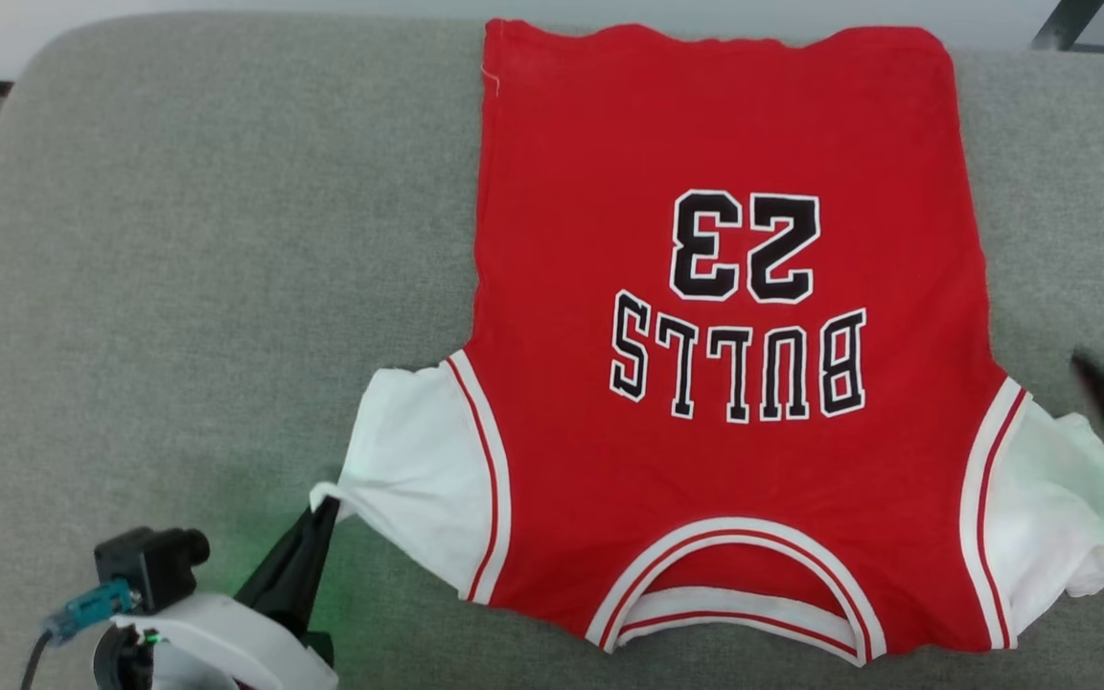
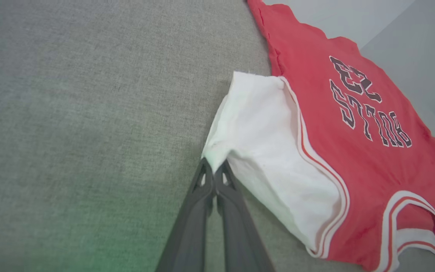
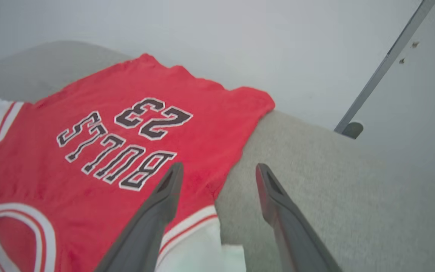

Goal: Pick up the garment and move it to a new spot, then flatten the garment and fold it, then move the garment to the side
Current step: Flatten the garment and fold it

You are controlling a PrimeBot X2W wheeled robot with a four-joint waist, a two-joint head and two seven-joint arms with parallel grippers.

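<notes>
A red jersey garment point(image 1: 734, 460) lies spread face up on a grey padded surface point(image 1: 178, 240), towards the right of it, its striped collar point(image 1: 734, 594) at the near edge and its hem at the far edge, so the black-and-white lettering point(image 1: 739, 364) "BULLS 23" reads upside down from the head view. The robot's left end effector point(image 2: 213, 170), its two dark fingers pressed together, pinches the near left corner of the white left sleeve point(image 1: 408, 460), drawing that corner into a small point, while the rest of the sleeve rests on the padding. A faint green glow tints the grey fabric beside the fingers, and a small black camera point(image 1: 149, 565) sits on the pale wrist at the near left. The right end effector point(image 3: 219, 170) hangs with its fingers spread wide and gripping nothing, above the right edge of the jersey just beyond the white right sleeve point(image 1: 1060, 498), which lies slightly rumpled; one of its fingers shows as a dark blur at the right edge of the head view. Beyond the padding stand a pale wall point(image 3: 202, 30) and a slanting grey metal bar point(image 3: 383, 68)
</notes>
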